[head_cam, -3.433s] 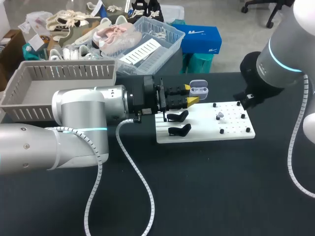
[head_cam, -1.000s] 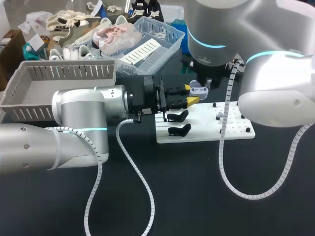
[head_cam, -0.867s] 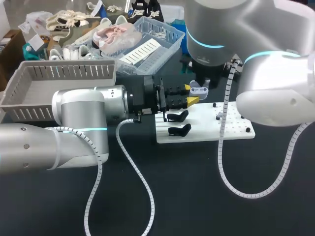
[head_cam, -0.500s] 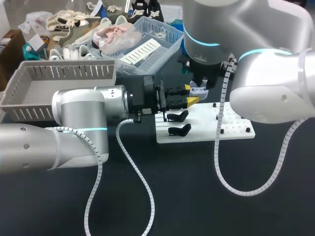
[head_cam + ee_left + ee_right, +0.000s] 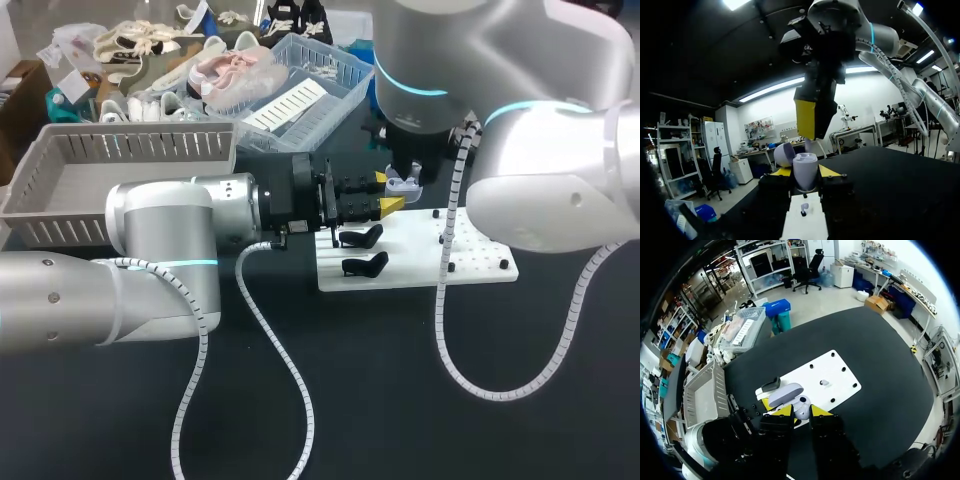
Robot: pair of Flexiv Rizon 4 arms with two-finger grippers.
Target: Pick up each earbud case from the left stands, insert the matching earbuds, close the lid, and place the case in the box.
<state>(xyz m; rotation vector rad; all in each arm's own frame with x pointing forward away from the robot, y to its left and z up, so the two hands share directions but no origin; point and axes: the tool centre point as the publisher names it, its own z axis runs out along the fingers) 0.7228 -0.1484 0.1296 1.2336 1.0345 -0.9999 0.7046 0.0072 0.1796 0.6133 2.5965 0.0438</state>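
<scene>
Two fingers of the left end effector pinch the open case (lid tilted back) beside the white board. The right end effector hangs just above it, an earbud in its grip; better to descend straight and slowly.

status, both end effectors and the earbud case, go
Left end effector shut on open pale-lilac plastic earbud case. Right end effector just above it, gripping an earbud. Small white earbud lying on white pegged board, clear of both.

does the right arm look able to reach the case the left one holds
Probably yes: the right end effector hangs just above the open case, with an earbud in its grip; the left end effector grips only its sides.
</scene>
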